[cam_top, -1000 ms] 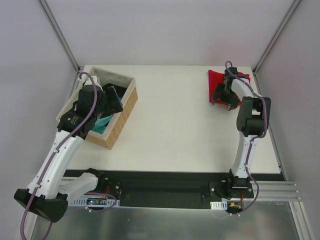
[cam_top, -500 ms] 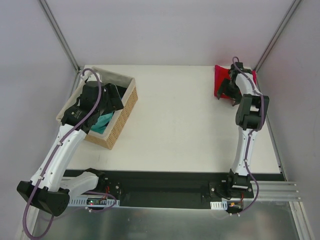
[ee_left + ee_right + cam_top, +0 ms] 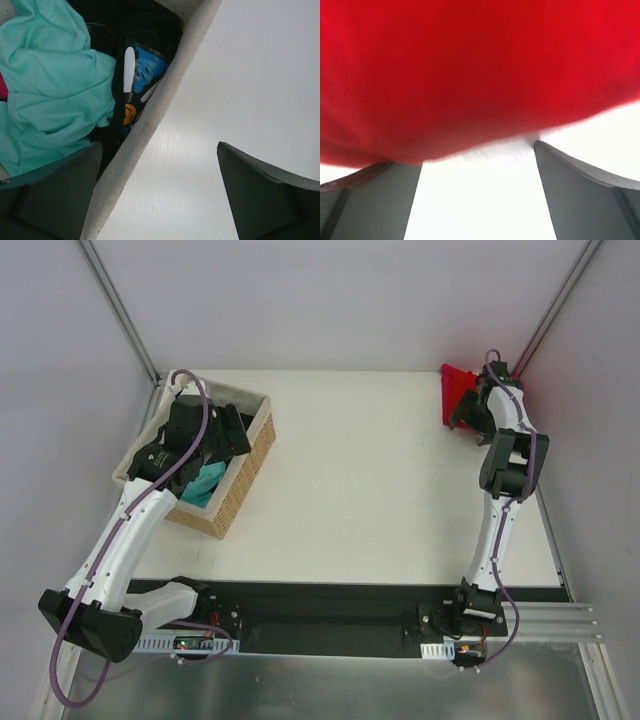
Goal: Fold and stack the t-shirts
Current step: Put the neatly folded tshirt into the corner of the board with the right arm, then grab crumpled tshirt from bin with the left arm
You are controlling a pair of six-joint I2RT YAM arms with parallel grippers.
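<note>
Hovering over basket (image 3: 165,100) at 10 o'clock, left tool (image 3: 157,195) was released; teal t-shirt (image 3: 50,85) lay crumpled inside, unfolded. Right tool (image 3: 479,195), released, stood at red t-shirt (image 3: 458,390), 1 o'clock worktop (image 3: 350,490) corner. Judged: stacking not done.

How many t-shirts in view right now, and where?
2. The red t-shirt lies at the far right corner of the table; the teal t-shirt is crumpled in the basket on the left, beside a black garment. More could be hidden underneath.
</note>
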